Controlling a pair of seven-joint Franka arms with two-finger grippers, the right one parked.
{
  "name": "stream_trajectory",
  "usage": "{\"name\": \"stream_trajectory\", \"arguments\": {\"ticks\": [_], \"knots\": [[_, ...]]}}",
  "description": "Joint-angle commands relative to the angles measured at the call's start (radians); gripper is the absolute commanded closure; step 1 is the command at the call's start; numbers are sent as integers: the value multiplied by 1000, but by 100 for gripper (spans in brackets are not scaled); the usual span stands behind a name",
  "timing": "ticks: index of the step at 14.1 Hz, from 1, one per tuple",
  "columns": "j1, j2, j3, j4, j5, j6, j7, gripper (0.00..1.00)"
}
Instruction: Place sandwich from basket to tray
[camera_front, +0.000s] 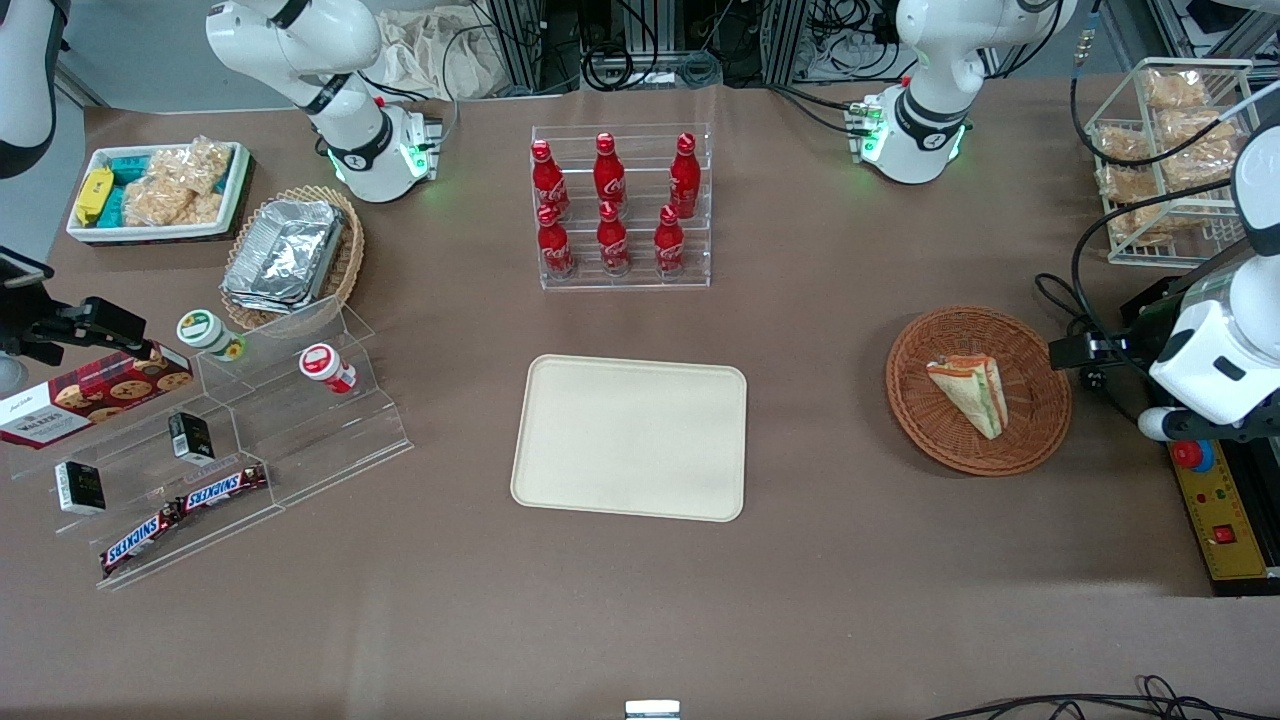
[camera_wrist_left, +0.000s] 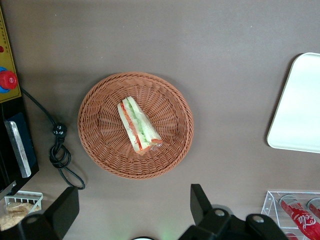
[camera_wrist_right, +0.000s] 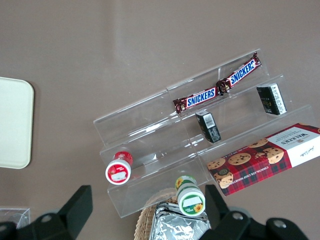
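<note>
The tray (camera_front: 629, 437) lies bare on the surface (camera_front: 800, 600). Beside the tray, toward the working arm's end, sits the basket (camera_front: 978, 389) with the sandwich (camera_front: 970, 394) lying flat in it. The hand (camera_wrist_left: 135, 210) hangs released above the basket, fingers (camera_wrist_left: 201, 202) spread wide, well clear of the sandwich.

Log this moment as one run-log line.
stage: pre-grasp | left gripper: open, above round reddish-brown wicker basket | triangular wrapped sandwich: in basket | cream rectangular tray: bare
</note>
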Motion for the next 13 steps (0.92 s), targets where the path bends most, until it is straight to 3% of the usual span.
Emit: {"name": "stream_trajectory", "arguments": {"ticks": [1,13], "knots": [[-1,16,-2,35,14,-11,9,1],[-8,15,-5,37,16,-11,-86,1]]}}
